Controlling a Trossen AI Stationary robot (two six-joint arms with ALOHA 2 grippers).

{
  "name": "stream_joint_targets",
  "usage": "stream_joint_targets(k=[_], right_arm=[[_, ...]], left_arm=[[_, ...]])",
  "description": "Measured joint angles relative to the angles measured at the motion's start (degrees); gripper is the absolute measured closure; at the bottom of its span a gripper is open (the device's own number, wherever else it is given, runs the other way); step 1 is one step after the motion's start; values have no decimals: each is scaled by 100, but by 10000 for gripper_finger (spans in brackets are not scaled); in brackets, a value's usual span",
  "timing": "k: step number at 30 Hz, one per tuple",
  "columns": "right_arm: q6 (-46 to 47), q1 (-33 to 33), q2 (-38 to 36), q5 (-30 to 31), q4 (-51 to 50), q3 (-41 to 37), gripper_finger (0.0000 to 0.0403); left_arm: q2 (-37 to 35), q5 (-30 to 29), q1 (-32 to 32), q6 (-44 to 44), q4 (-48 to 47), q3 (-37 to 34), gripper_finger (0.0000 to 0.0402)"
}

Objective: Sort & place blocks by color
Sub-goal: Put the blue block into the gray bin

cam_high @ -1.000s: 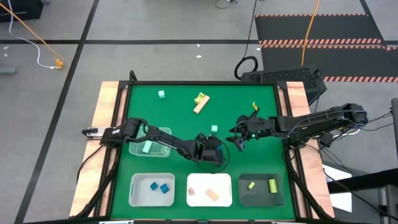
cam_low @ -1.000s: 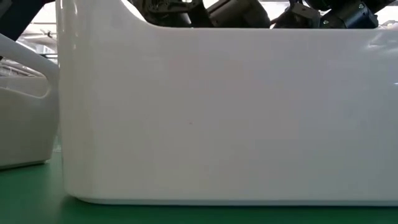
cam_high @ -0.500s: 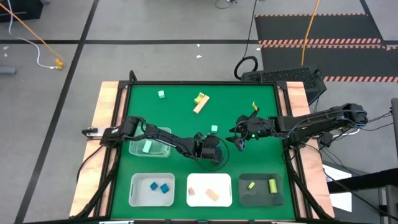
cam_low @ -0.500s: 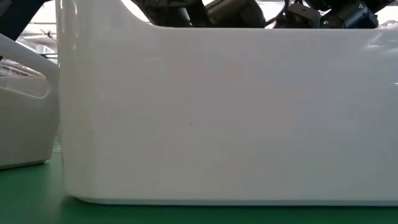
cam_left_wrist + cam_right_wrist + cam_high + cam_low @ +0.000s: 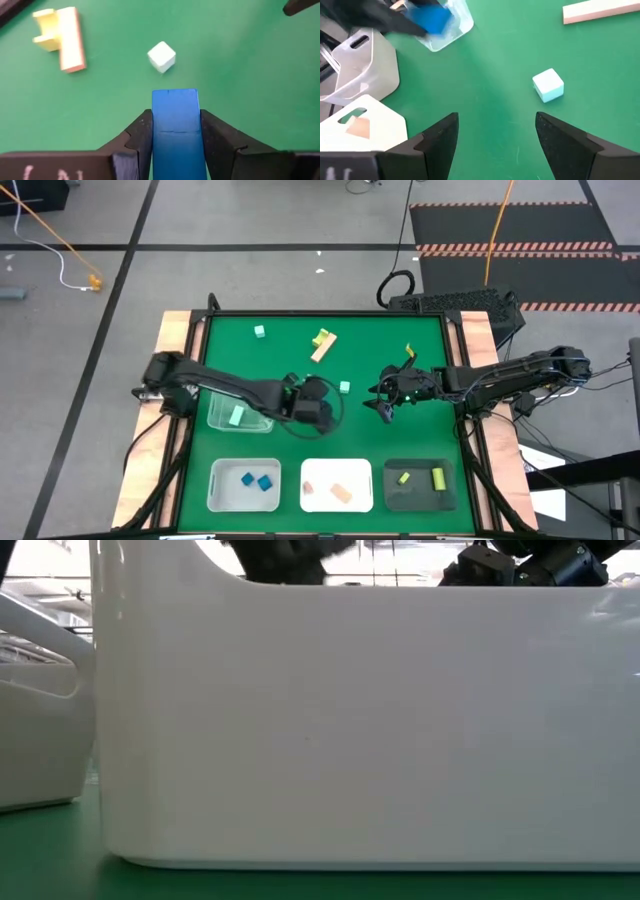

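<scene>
My left gripper (image 5: 320, 408) hangs above the green mat's middle, shut on a blue bar block (image 5: 175, 115); in the right wrist view the block (image 5: 432, 20) is a blue blur. Beyond it a mint cube (image 5: 161, 56) lies flat on the mat, and a tan bar (image 5: 70, 40) lies against a yellow block (image 5: 44, 27). My right gripper (image 5: 383, 410) waits open right of centre, with the mint cube (image 5: 548, 85) ahead of its fingers. Another mint cube (image 5: 259, 331) and a yellow piece (image 5: 408, 350) lie farther back. My left gripper pinches the blue bar by its two long sides (image 5: 156, 131), one finger on each. The fingers lie along the bar, whose end sticks out past their tips (image 5: 175, 97). They slant down from the table's left, and the bar is lifted clear of the mat.
A clear tray (image 5: 258, 423) holding a mint block sits under my left arm. Along the near edge stand a tray (image 5: 215, 483) with two blue blocks, a white tray (image 5: 307, 483) with tan blocks and a dark tray (image 5: 452, 485) with yellow-green blocks. A white tray wall (image 5: 360, 720) fills the low view.
My left gripper has risen from the mat and drawn back toward the table's left and far side; most of that move came in the last half second. My right arm has kept still.
</scene>
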Motion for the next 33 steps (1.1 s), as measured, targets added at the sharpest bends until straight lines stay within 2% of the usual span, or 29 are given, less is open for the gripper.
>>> stream_joint_targets(k=[7,12,16,23,27,33], right_arm=[[0,-1,0,-2,-8,-2,149],[13,0,0,-2,-5,-2,149],[13,-2,0,-2,-4,-2,149],[4,-1,0,-2,-6,-2,149],[2,-2,0,-2,-6,-2,149],[0,-2,0,0,-6,0,149]], left_arm=[[-963,21,-745,-1425,-977,2,271],[-1234,507,-1504,-2178,-1311,6,271],[-1166,894,-2045,-3294,-1778,7,271],[-841,1905,-2713,-4575,-1800,7,271],[-658,2325,-3020,-5064,-1651,9,271],[-293,2552,-3229,-5618,-1713,-37,271]])
